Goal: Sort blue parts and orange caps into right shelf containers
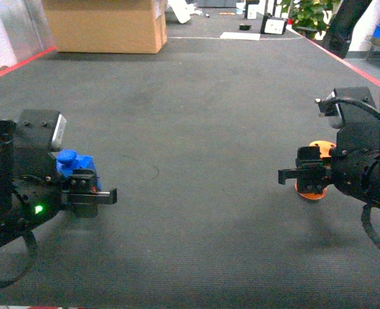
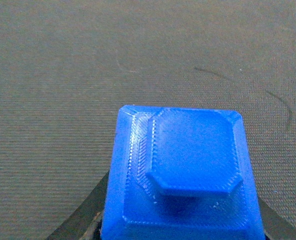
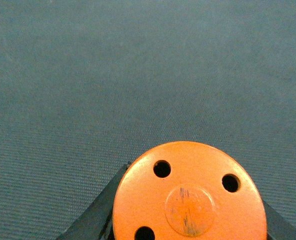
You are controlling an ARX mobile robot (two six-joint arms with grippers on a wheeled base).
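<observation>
My left gripper (image 1: 94, 194) is shut on a blue part (image 1: 74, 165), a square block with a raised octagonal top. That blue part (image 2: 188, 170) fills the lower left wrist view, with a dark finger (image 2: 80, 225) showing beside it. At the right of the head view, my right gripper (image 1: 294, 175) is shut on an orange cap (image 1: 313, 190). The right wrist view shows the orange cap (image 3: 188, 200) as a round disc with three holes, and a black finger (image 3: 95, 215) at its left. Both grippers hang low over grey carpet. The right shelf containers are not in view.
Grey carpet floor (image 1: 196, 129) stretches ahead between the arms. A large cardboard box (image 1: 106, 26) stands at the far left. Red floor lines (image 1: 344, 58) run along both sides. A potted plant (image 1: 308, 13) and small white items (image 1: 274, 24) sit at the far back.
</observation>
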